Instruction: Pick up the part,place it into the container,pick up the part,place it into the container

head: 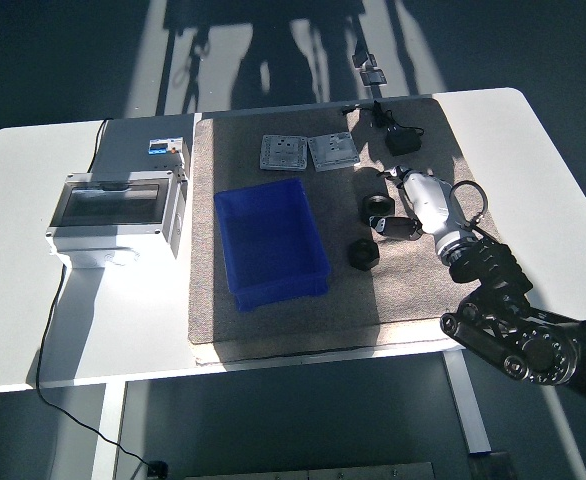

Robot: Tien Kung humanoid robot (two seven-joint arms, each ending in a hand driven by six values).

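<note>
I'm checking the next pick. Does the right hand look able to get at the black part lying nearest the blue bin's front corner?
Probably yes. The right hand hovers just beyond that black part, with nothing lying on top. Another black part sits closer to the hand.

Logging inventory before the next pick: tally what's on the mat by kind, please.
Black ring-shaped parts: 2
Grey square plates: 2
Blue container: 1
Small black item at the mat's far edge: 1
Total: 6
</note>
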